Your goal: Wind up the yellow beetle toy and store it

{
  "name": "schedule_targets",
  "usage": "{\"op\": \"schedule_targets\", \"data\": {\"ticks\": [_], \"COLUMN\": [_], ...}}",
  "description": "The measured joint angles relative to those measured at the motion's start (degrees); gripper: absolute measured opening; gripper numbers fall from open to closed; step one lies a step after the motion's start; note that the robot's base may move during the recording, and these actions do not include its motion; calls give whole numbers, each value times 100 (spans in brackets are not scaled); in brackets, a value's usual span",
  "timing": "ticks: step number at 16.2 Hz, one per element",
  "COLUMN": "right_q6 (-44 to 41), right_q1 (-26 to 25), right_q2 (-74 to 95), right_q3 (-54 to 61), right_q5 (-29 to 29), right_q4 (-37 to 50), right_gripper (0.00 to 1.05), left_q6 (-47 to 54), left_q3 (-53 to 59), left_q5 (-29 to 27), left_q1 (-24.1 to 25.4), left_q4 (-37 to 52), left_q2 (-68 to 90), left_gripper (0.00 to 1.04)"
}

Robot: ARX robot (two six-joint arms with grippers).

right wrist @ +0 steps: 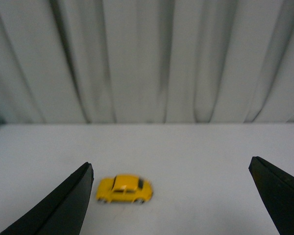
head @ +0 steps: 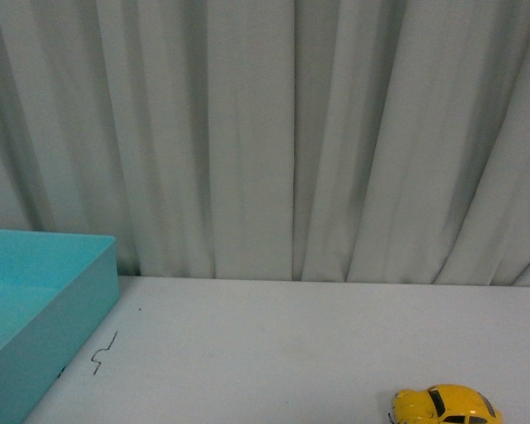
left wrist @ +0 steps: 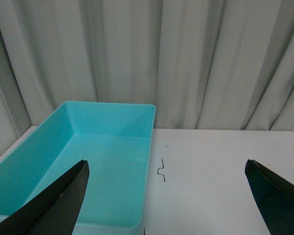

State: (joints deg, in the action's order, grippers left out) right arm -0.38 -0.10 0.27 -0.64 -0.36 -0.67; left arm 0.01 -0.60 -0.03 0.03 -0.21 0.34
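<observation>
toy: yellow beetle toy (right wrist: 124,189) on bench (head: 291,353), robot's right, side-on, long axis crosswise | right jaws: wide, empty, toy ahead off-centre, nearer arm | left jaws: wide, empty, by teal bin (left wrist: 108,116)

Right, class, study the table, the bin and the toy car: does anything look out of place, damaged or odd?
Only a small dark squiggle on the table beside the turquoise bin; pen mark or bent wire, I cannot tell. The yellow beetle toy stands upright on its wheels, and the bin looks undamaged.
</observation>
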Motion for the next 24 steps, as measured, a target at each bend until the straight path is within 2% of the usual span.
{"op": "schedule_targets", "data": {"ticks": [1, 2, 3, 4, 5, 7, 8, 9, 10, 12, 14, 18, 21, 24], "right_q6": [225, 369, 380, 382, 378, 177, 66, -83, -282, -1036, -2076, -4221, -5528, -6590], "right_q1": [-262, -802, -1316, -1812, -2107, -1952, -1746, -1561, -1366, -1078, -1003, -1010, -1003, -938], "right_q2": [192, 487, 879, 1884, 3195, 5772, 6961, 7893, 8708, 10026, 10594, 11167, 11678, 12163], "right_q3": [-94, -153, -170, -295, -476, -1182, -1674, -2153, -2632, -3495, -4179, -5219, -5917, -6507], "right_q5": [-549, -1075, -1526, -1937, -2103, -2090, -2031, -2083, -2273, -3097, -3989, -5171, -5434, -5359], "right_q4": [-372, -208, 494, 1572, 2754, 4885, 5698, 6015, 5982, 5254, 4236, 1952, 643, -577], "right_gripper": [98, 98, 98, 98, 98, 98, 98, 98, 98, 98, 98, 98, 98, 98], "left_q6": [0, 0, 0, 0, 0, 0, 0, 0, 0, 0, 0, 0, 0, 0], "left_q3": [0, 0, 0, 0, 0, 0, 0, 0, 0, 0, 0, 0, 0, 0], "left_q5": [0, 0, 0, 0, 0, -2, 0, 0, 0, 0, 0, 0, 0, -2], "left_q1": [0, 0, 0, 0, 0, 0, 0, 0, 0, 0, 0, 0, 0, 0], "left_q4": [0, 2, -2, 0, 0, 0, 2, 0, 0, 0, 0, -2, 0, 0], "left_q2": [0, 0, 0, 0, 0, 0, 0, 0, 0, 0, 0, 0, 0, 0], "left_gripper": [98, 98, 98, 98, 98, 98, 98, 98, 98, 98, 98, 98, 98, 98]}}
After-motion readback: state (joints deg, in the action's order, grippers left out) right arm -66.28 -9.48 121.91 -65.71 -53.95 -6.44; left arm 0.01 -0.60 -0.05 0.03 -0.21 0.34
